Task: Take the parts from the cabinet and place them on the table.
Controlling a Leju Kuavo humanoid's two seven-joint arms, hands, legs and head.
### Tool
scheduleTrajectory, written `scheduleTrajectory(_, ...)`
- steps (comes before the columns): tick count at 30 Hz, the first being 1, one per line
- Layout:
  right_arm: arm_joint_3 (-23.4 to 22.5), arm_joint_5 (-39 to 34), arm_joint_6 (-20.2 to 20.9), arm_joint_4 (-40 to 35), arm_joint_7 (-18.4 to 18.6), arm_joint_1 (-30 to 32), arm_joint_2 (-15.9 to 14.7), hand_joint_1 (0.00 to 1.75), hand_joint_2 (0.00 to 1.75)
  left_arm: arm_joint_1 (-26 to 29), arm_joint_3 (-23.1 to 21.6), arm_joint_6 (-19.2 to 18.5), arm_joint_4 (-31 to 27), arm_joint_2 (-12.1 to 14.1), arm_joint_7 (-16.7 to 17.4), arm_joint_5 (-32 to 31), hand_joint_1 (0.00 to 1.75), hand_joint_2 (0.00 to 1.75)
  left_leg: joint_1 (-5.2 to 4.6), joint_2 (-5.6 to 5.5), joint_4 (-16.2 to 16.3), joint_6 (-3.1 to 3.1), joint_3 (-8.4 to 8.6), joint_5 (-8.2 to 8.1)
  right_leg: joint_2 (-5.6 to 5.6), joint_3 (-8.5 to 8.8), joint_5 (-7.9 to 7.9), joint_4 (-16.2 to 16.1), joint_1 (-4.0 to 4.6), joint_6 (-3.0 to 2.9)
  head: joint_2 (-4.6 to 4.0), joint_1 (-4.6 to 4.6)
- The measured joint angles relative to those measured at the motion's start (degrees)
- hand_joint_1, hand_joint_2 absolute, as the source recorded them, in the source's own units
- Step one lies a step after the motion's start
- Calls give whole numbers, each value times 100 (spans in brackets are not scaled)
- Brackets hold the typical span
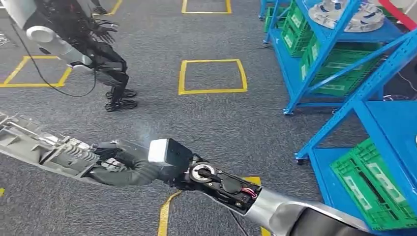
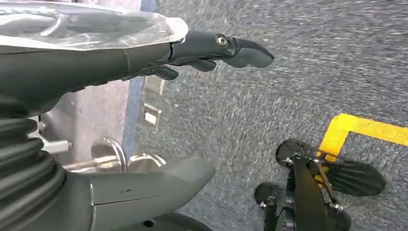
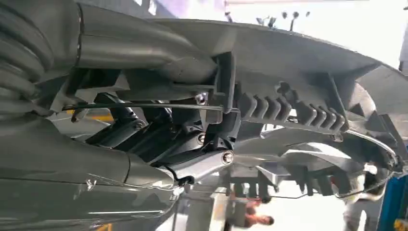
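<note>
Head view has the right hand (image 1: 115,160) gripping a grey ribbed part (image 1: 34,142) low at the near left, above open grey carpet (image 1: 216,123) with yellow squares (image 1: 212,76). Blue racks (image 1: 314,64) with green crates (image 1: 376,184) line the right; their white labels are unreadable. Another part (image 1: 346,14) sits on the far shelf. Left hand (image 2: 144,53), fingers straight, is open and empty, with clear plastic over its back.

1. Grey speckled carpet floor (image 1: 221,123) marked with yellow tape squares (image 1: 212,76).
2. Green slotted plastic crates (image 1: 376,184) on the lower blue shelves, more crates further back (image 1: 295,27).
3. Second humanoid robot with black legs (image 1: 110,73) standing on the carpet at upper left, black cable (image 1: 46,81) trailing beside it.
</note>
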Motion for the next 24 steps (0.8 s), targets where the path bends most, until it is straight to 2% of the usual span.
scheduleTrajectory(2, 2, 0, 0, 20, 0, 1, 0, 175, 175, 14, -2, 0, 2, -11, 4, 0, 0, 175, 49, -100, -37, -71, -37, 42, -91, -14, 3, 31, 43, -11, 2, 4)
scheduleTrajectory(3, 2, 0, 0, 31, 2, 1, 0, 175, 175, 41, -4, 0, 2, -13, 9, 2, 0, 175, 51, -170, -62, -114, -36, 65, -149, 3, 21, 3, 52, -44, 2, 2)
scheduleTrajectory(4, 0, 0, 0, 31, 7, 1, 0, 175, 175, 64, -9, 2, 2, -7, 9, 4, 0, 175, 43, -249, -94, -154, -29, 90, -244, 32, 64, -87, 13, -77, 2, 2)
scheduleTrajectory(5, 0, 0, -2, 46, 9, 1, 0, 175, 175, 63, -9, 0, 0, -20, 9, 7, 0, 175, 49, -10, 14, -140, -81, -22, -322, 87, 104, -146, -15, -99, 2, 0)
scheduleTrajectory(6, -2, 0, -2, 48, 4, -5, 0, 175, 175, 60, -13, 0, 0, -28, 9, 9, 0, 175, 4, 287, 307, -162, -210, -208, -366, 92, 122, -181, 2, -121, 2, -18)
scheduleTrajectory(7, -7, 0, -2, 48, 2, -12, 0, 175, 175, 49, -15, 0, 0, -24, 9, 9, 0, 175, 9, 455, 828, -188, -459, -476, -450, 79, 123, -180, 16, -124, 2, -20)
scheduleTrajectory(8, -9, 0, 0, 50, 2, -9, -2, 175, 175, 47, -20, 2, 0, -20, 9, 11, 0, 175, 14, 529, 1334, -211, -693, -680, -528, 71, 120, -174, 27, -128, 0, -18)
scheduleTrajectory(9, -9, 0, 7, 63, 13, -8, -7, 175, 175, 48, -24, 2, 0, -22, 7, 31, 0, 175, 18, 560, 1692, -228, -860, -779, -609, 66, 116, -172, 30, -128, 2, -18)
scheduleTrajectory(10, -9, 15, 15, 80, 30, -7, -9, 175, 175, 54, -26, 2, 0, -24, 2, 43, 0, 175, 20, 576, 1752, -241, -887, -742, -677, 63, 113, -168, 30, -130, 2, -17)
scheduleTrajectory(11, -9, 22, 17, 92, 39, -6, -11, 175, 175, 58, -28, 2, 0, -24, -15, 61, 0, 175, 29, 590, 1563, -246, -779, -607, -736, 60, 107, -163, 29, -126, 2, -20)
scheduleTrajectory(12, -9, 46, 31, 105, 59, -6, -11, 175, 175, 58, -28, 2, 0, -24, -28, 74, 0, 175, 40, 624, 1087, -247, -519, -368, -804, 61, 92, -150, 27, -117, 2, -20)
scheduleTrajectory(13, -9, 57, 33, 105, 68, -8, -11, 175, 175, 59, -28, 0, 0, -24, -50, 96, 0, 175, 43, 725, 497, -245, -191, -126, -860, 65, 71, -128, 25, -95, 2, -20)
scheduleTrajectory(14, -9, 57, 31, 100, 72, -12, -11, 175, 175, 55, -28, 0, 0, -31, -68, 96, 0, 175, 34, 997, 21, -240, 75, -34, -899, 71, 44, -99, 44, -56, 0, -24)
scheduleTrajectory(15, -15, 57, 15, 96, 77, -17, -13, 175, 175, 31, -31, -2, 0, -52, -72, 94, 0, 175, -24, 1008, -47, -184, 90, -55, -932, 44, 13, -66, 97, -19, 2, -42)
scheduleTrajectory(16, -19, 53, -4, 90, 101, -14, -15, 175, 175, 21, -33, 2, 0, -65, -72, 94, 0, 175, -20, 915, -36, -127, 64, -42, -980, 49, 11, -69, 99, -13, 2, 5)
scheduleTrajectory(18, -37, 44, -26, 85, 127, -13, -31, 175, 175, 39, -46, 11, 0, -92, -70, 74, 0, 175, -25, 804, -15, -63, 36, -59, -1073, 77, -10, -71, 90, 36, 2, 4)
scheduleTrajectory(19, -42, 44, -57, 81, 138, -13, -37, 175, 175, 48, -52, 13, 0, -96, -66, 57, 0, 175, -10, 743, -35, -19, 44, -44, -1086, 78, -42, -48, 86, 78, 2, 2)
scheduleTrajectory(20, -50, 57, -92, 50, 157, -4, -50, 175, 175, 49, -61, 13, 0, -127, -48, 41, 0, 175, 5, 698, -43, 5, 55, -36, -803, 36, -149, 79, 43, 125, 2, 4)
scheduleTrajectory(21, -63, 57, -116, 26, 171, 0, -59, 175, 175, 38, -68, 24, 0, -127, -31, 35, 0, 175, 5, 654, -42, 22, 55, -35, -596, -97, -349, 389, 32, 139, 2, 2)
scheduleTrajectory(22, -79, 66, -142, -4, 197, 6, -83, 175, 175, 35, -88, 41, 0, -129, -13, 33, 0, 175, -2, 615, -41, 55, 52, -32, -513, -328, -607, 894, 32, 142, 0, 15)
scheduleTrajectory(23, -87, 68, -171, -29, 219, 17, -109, 175, 175, 33, -107, 46, 0, -131, -7, 33, 0, 175, -13, 555, -40, 69, 48, -31, -486, -586, -824, 1435, 31, 139, 2, 17)
scheduleTrajectory(24, -90, 66, -186, -50, 243, 40, -133, 175, 175, 34, -109, 46, 0, -131, 4, 33, 0, 175, -26, 484, -38, 76, 47, -30, -482, -789, -949, 1848, 31, 130, 2, 17)
